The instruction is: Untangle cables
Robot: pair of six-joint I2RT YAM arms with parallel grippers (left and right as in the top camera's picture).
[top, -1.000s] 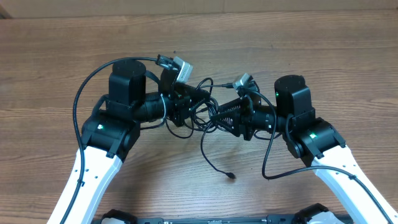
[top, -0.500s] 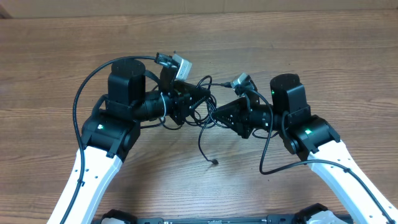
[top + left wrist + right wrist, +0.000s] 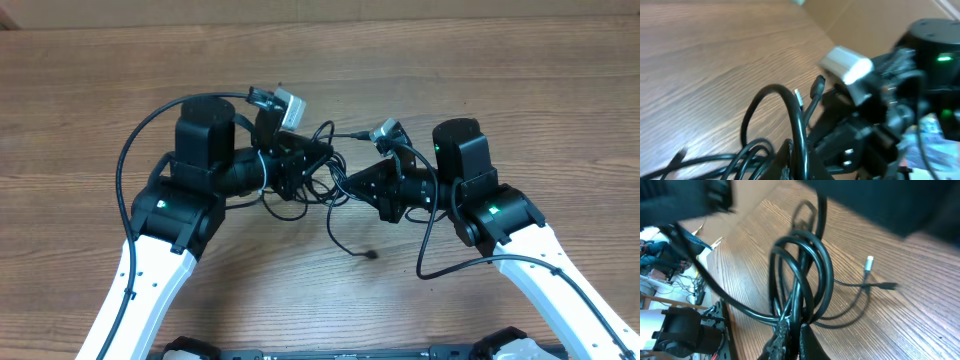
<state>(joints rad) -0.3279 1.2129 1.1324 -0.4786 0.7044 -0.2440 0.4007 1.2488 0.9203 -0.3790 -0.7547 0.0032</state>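
Observation:
The cables [image 3: 325,178] are thin black cords bunched in a tangle between my two arms at the middle of the table. My left gripper [image 3: 312,162] is shut on one cord at the tangle's left side. In the left wrist view that cord [image 3: 796,120] rises in a loop from between the fingers of the left gripper [image 3: 799,165]. My right gripper [image 3: 346,181] is shut on the tangle's right side. In the right wrist view several loops [image 3: 807,270] run up from the right gripper [image 3: 792,337]. One loose end [image 3: 371,254] trails toward the front. A silver-tipped plug [image 3: 868,263] hangs above the wood.
The wooden table [image 3: 520,90] carries only the cords and both arms. Thick black arm wires [image 3: 130,160] arc out at the left, and another [image 3: 430,260] loops at the right. The two grippers stand very close, almost touching.
My right gripper has shut on the tangle and barely moved. The loose trailing end has swung up off its earlier spot.

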